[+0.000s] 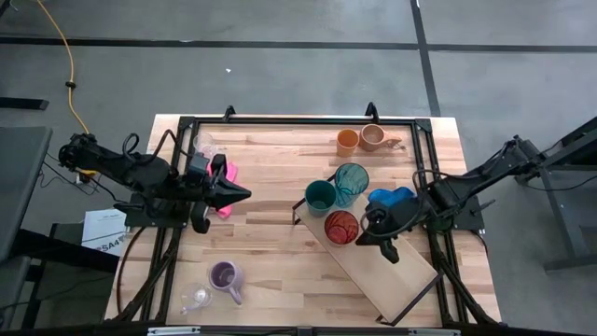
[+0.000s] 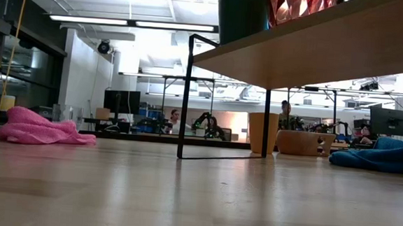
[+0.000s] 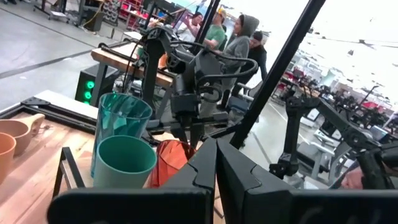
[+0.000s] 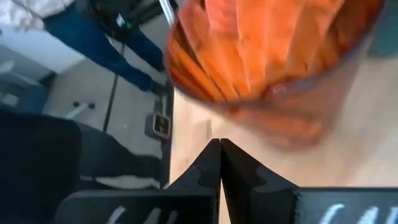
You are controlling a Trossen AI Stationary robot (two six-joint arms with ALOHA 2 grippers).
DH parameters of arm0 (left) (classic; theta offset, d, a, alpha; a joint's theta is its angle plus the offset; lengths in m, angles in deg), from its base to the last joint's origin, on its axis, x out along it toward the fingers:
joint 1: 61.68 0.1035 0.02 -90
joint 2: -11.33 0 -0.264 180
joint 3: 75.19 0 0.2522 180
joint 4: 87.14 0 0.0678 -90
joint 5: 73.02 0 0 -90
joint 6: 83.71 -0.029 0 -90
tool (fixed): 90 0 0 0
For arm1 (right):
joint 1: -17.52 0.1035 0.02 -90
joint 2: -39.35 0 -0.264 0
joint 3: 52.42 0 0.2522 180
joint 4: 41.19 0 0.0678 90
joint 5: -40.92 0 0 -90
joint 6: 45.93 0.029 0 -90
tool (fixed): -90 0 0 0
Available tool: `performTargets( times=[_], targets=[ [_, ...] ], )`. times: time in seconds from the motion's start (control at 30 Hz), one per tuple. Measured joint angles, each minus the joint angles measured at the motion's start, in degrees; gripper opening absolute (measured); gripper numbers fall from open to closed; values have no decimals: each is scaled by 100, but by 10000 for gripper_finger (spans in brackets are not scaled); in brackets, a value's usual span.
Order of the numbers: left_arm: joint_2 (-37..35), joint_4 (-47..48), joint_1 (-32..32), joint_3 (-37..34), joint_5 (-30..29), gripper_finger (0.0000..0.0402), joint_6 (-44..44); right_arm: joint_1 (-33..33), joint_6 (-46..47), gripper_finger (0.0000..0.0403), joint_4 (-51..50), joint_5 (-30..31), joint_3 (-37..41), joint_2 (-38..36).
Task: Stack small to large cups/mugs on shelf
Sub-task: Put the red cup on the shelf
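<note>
The shelf (image 1: 396, 271) is a light-wood board on a thin black frame, lying slantwise on the table's right half. A green cup (image 1: 320, 197), a teal tumbler (image 1: 352, 181) and an orange-red faceted glass (image 1: 341, 227) stand on its far end. My right gripper (image 1: 364, 235) hovers over the shelf beside the orange-red glass (image 4: 267, 56), shut (image 4: 219, 144) and apart from it. My left gripper (image 1: 241, 194) hangs shut (image 3: 216, 146) over the pink cloth (image 1: 227, 179), pointing toward the shelf. An orange mug (image 1: 348, 142) and a tan mug (image 1: 373, 137) stand at the far edge. A purple mug (image 1: 224, 276) and a clear glass (image 1: 196, 299) stand near the front left.
A blue cloth (image 1: 392, 198) lies beside the shelf, under my right arm. Another clear glass (image 1: 205, 145) stands at the far left. A black frame (image 1: 298, 121) runs round the tabletop. The shelf's near end is bare board. People stand in the room beyond (image 3: 239, 43).
</note>
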Motion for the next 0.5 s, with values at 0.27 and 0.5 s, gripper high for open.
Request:
performTargets(
  times=[0.27,0.5],
  targets=[
    [-2,35,0,0,17,0,0,0,166,0,80,278,0,0],
    [-2,133,0,0,19,0,0,0,170,0,80,552,0,0]
  ],
)
